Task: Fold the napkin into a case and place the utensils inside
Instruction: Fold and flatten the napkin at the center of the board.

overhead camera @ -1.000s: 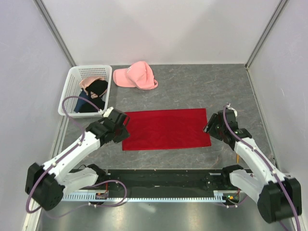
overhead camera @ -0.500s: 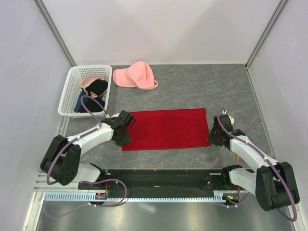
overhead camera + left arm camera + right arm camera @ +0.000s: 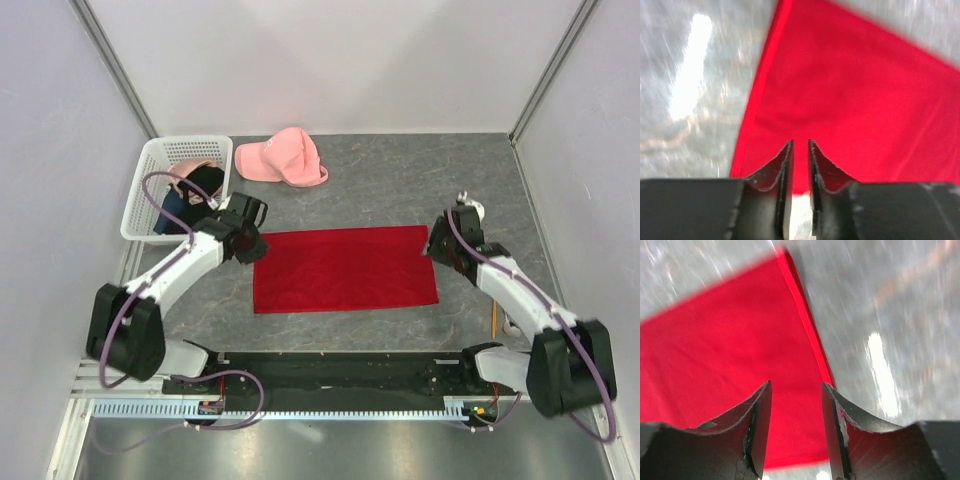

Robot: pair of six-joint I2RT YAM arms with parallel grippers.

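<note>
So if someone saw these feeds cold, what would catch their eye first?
The bright red napkin, flat on the grey table, pulls the eye first, with the left end effector at its far-left corner and the right end effector at its far-right corner. Next, the pink cap beyond it, beside a white basket holding dark clothes.

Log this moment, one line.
napkin: flat | left gripper: jaws barely apart, over left edge | right gripper: jaws open, over right edge
</note>
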